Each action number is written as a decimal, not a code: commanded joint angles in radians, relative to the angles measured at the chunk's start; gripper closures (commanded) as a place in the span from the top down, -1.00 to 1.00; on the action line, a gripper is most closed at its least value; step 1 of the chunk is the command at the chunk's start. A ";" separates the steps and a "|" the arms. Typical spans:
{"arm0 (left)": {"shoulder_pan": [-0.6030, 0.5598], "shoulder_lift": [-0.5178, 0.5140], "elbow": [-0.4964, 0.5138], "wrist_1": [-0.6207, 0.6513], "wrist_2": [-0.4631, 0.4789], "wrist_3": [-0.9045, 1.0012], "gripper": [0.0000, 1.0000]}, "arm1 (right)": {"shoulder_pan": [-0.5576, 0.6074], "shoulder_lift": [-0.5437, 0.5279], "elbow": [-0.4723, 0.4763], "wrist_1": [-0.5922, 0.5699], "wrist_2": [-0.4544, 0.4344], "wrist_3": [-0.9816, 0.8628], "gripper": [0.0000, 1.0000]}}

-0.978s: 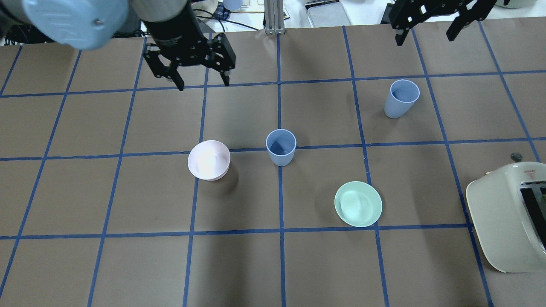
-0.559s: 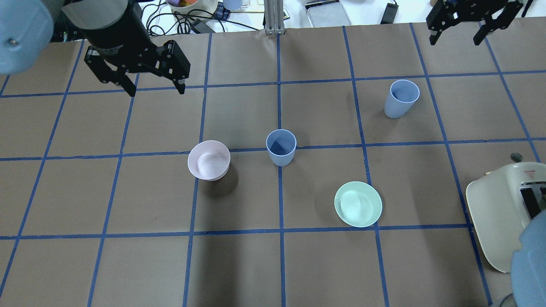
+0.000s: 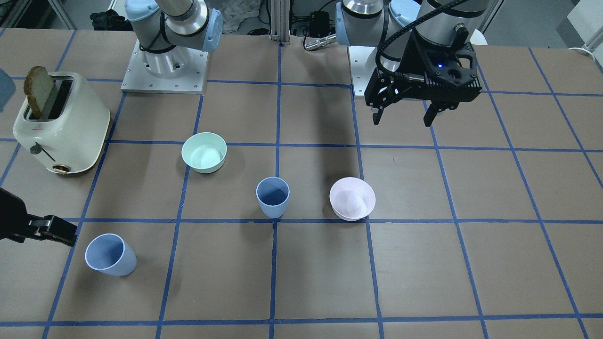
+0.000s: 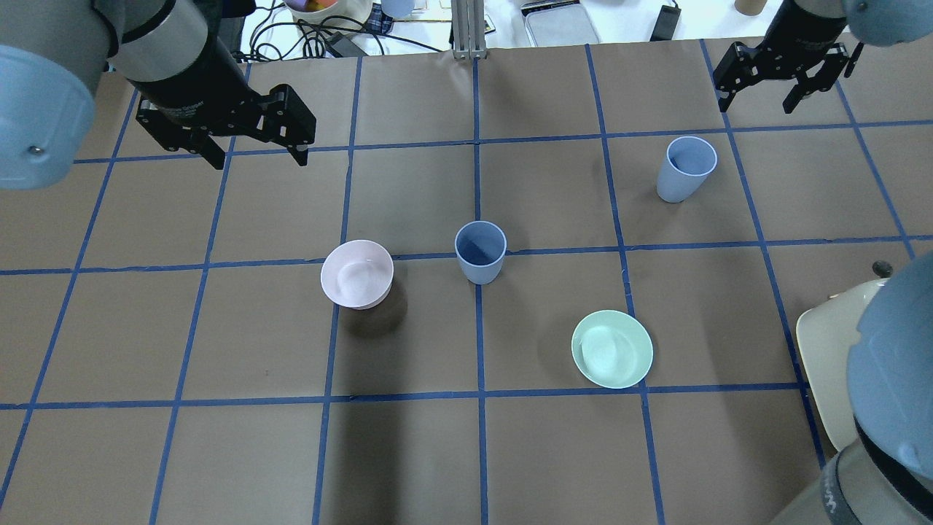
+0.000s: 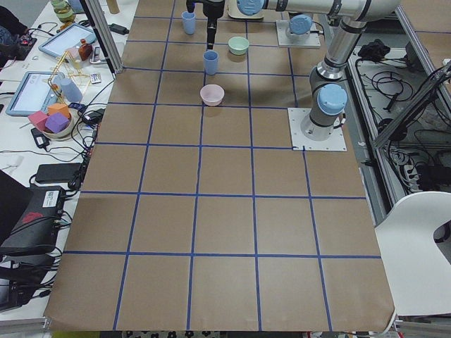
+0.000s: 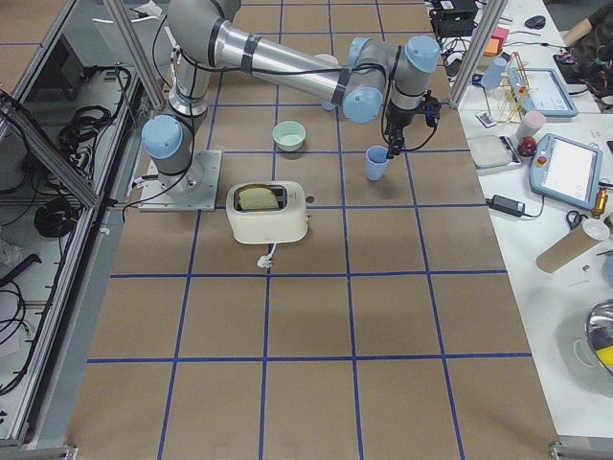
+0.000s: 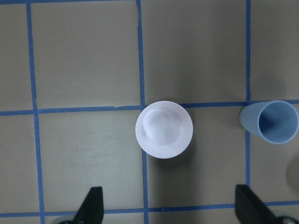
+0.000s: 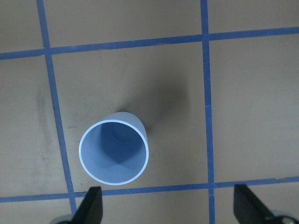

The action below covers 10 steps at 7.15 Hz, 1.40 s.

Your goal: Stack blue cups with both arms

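One blue cup [image 4: 479, 251] stands upright mid-table; it also shows in the front view [image 3: 272, 197] and at the right of the left wrist view [image 7: 275, 122]. The other blue cup [image 4: 685, 169] stands upright at the far right, also in the front view [image 3: 109, 255] and right wrist view [image 8: 113, 151]. My left gripper [image 4: 259, 157] is open and empty, high above the table, far-left of the middle cup [image 3: 402, 120]. My right gripper [image 4: 756, 106] is open and empty, just beyond the far-right cup.
A pale pink bowl [image 4: 356, 273] stands left of the middle cup. A mint-green bowl [image 4: 611, 348] sits nearer and to the right. A cream toaster [image 3: 56, 125] with toast is at the right edge, partly hidden by my right arm's elbow [image 4: 893, 350].
My left gripper has swung left, away from the table's middle. My right gripper has come down closer to the far-right cup, and its elbow now covers the toaster. Cups and bowls have not moved.
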 commanded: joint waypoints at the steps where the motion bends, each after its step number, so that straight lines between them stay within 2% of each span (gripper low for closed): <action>1: 0.004 -0.025 0.073 -0.112 0.003 0.000 1.00 | 0.000 0.030 0.055 -0.078 0.000 0.007 1.00; 4: 0.004 -0.022 0.074 -0.111 0.006 0.002 1.00 | 0.020 0.063 0.065 -0.090 0.008 0.030 0.97; 5: 0.004 -0.022 0.074 -0.111 0.005 0.002 1.00 | 0.015 0.091 0.066 -0.090 0.004 0.020 0.89; 6: 0.004 -0.022 0.074 -0.111 0.006 0.002 1.00 | 0.018 0.096 0.068 -0.092 0.011 0.032 0.68; 7: 0.004 -0.020 0.074 -0.111 0.006 0.002 1.00 | 0.021 0.100 0.085 -0.093 0.013 0.032 0.44; 9: 0.004 -0.011 0.072 -0.120 0.006 0.002 1.00 | 0.021 0.097 0.097 -0.125 0.017 0.035 -0.80; 10: 0.002 -0.014 0.071 -0.117 0.008 0.002 1.00 | 0.023 0.096 0.096 -0.136 0.020 0.029 -0.93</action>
